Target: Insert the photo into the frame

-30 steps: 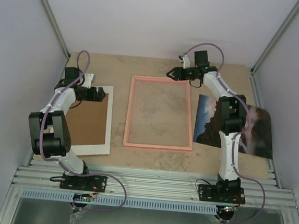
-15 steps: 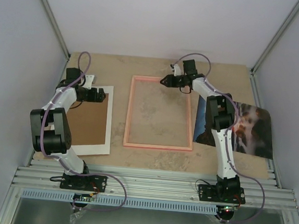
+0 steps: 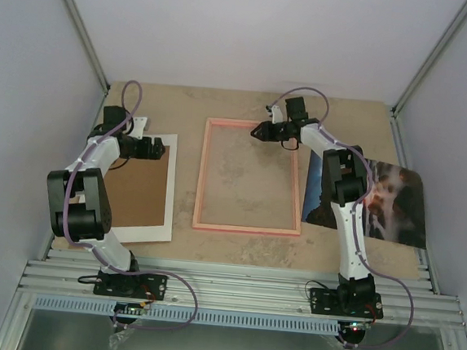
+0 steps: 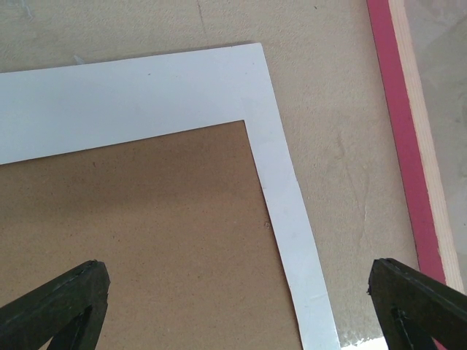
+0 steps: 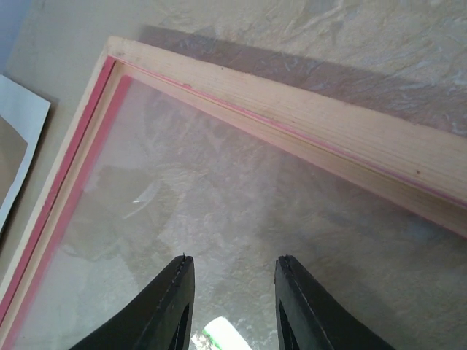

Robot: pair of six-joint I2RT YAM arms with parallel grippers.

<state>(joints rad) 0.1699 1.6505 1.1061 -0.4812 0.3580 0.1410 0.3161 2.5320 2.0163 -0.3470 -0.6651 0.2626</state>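
The photo (image 3: 395, 201) lies flat on the table (image 3: 235, 249), off to the near-right of the right pincer (image 3: 258, 130) and half hidden behind that arm. Left pincer (image 4: 237, 277) is spread wide with nothing in it, over the corner of a brown board (image 4: 146, 219) edged by a white mat (image 4: 277, 182). The frame (image 3: 247, 226) sits to its right. Right pincer's 2 fingers (image 5: 171, 306) are only slightly parted, gripping nothing, just inside the frame's far rail.
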